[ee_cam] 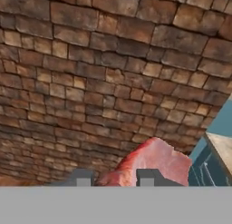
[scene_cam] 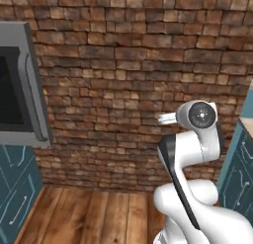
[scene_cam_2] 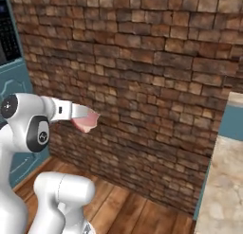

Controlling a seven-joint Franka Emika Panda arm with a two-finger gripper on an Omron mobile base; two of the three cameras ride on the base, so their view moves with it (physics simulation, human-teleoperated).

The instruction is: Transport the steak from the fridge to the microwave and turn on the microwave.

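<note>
The carry is under way, so the job now is to swing left toward the microwave without loosening the grip or brushing the brick wall. The pincer is clamped on the steak, which juts forward from between the fingertips, held in the air near the wall.

- Place: home kitchen
- Built-in microwave, dark glass door
- Teal cupboards
- Pale stone counter
- Brick wall, wooden plank floor
</note>
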